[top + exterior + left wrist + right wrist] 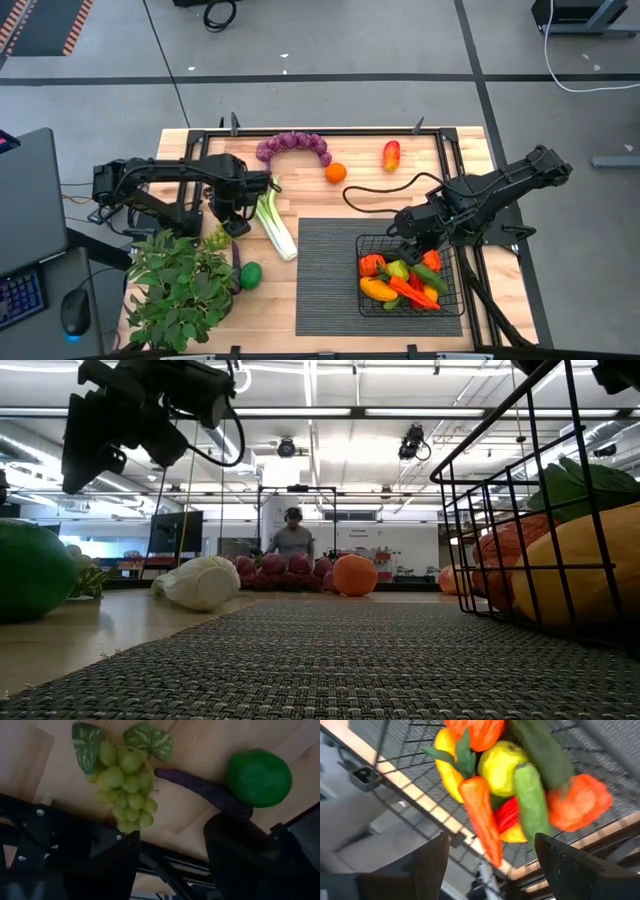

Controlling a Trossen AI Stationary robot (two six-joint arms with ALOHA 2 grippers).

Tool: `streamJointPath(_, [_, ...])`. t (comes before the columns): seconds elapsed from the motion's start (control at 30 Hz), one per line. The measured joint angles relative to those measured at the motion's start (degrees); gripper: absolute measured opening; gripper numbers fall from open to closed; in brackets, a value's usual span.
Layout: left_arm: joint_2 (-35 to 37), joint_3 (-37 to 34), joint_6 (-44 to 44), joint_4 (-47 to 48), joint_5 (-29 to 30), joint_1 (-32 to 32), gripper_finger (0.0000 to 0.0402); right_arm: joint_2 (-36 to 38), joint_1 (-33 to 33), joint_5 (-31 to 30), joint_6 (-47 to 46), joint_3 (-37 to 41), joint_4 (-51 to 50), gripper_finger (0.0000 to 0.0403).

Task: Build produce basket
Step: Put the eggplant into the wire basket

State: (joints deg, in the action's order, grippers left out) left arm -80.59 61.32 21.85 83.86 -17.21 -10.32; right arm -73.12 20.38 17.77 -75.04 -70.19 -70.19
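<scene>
The basket (408, 276) sits at the near right of the tabletop (330, 200), on the right part of a dark ribbed mat (330, 262). It already holds a heap of produce: a carrot (481, 815), a yellow-green apple (502, 767), a cucumber (532, 800), a yellow pepper (377, 290) and orange-red pieces. The right gripper (405, 225) hangs just above the basket's far edge; its fingers (425, 865) are spread apart and empty, with the pile showing between them.

At the near left stands a leafy potted plant (180, 285), with a lime (250, 274) just beside it and an eggplant (200, 787) touching the lime. A bunch of green grapes (122, 782) lies close to the eggplant's tip. The left gripper (236, 222) hovers over these pieces, its fingers (235, 840) parted and holding nothing.

Farther back, a leek (275, 222) lies slanted next to the mat's left corner. Beyond it an orange (335, 172) rests near a curved row of purple onions (292, 147), and a red and yellow pepper (391, 154) lies apart to the right. A person (292, 535) stands in the room behind.
</scene>
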Motion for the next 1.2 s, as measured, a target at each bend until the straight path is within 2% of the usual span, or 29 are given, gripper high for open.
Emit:
streamJointPath(0.13, [-0.01,-1.10,4.02,-3.84,0.00,2.47,0.0233,0.00,0.09,-0.27,-4.51,0.00,4.09,0.0297])
streamJointPath(0.23, [-0.03,-1.66,8.51,-5.57,-0.58,4.41,0.0238,0.00,0.71,-2.65,-4.78,0.00,7.33,0.0296])
streamJointPath(0.43, [-0.03,-1.77,22.39,-13.90,-0.63,5.87,0.0244,0.00,1.61,-11.08,-2.20,0.00,7.98,0.0295])
streamJointPath(0.57, [-0.03,-1.77,30.99,-18.14,-0.62,6.09,0.0244,0.00,2.85,-12.36,0.92,0.00,7.99,0.0295])
streamJointPath(0.83, [-0.03,-1.77,43.43,-18.59,2.68,6.85,0.0245,0.00,8.41,-21.11,4.33,0.00,7.97,0.0295])
streamJointPath(1.2, [-4.53,-1.77,52.56,-16.71,2.87,12.79,0.0245,0.04,11.55,-28.25,2.02,0.26,7.83,0.0295])
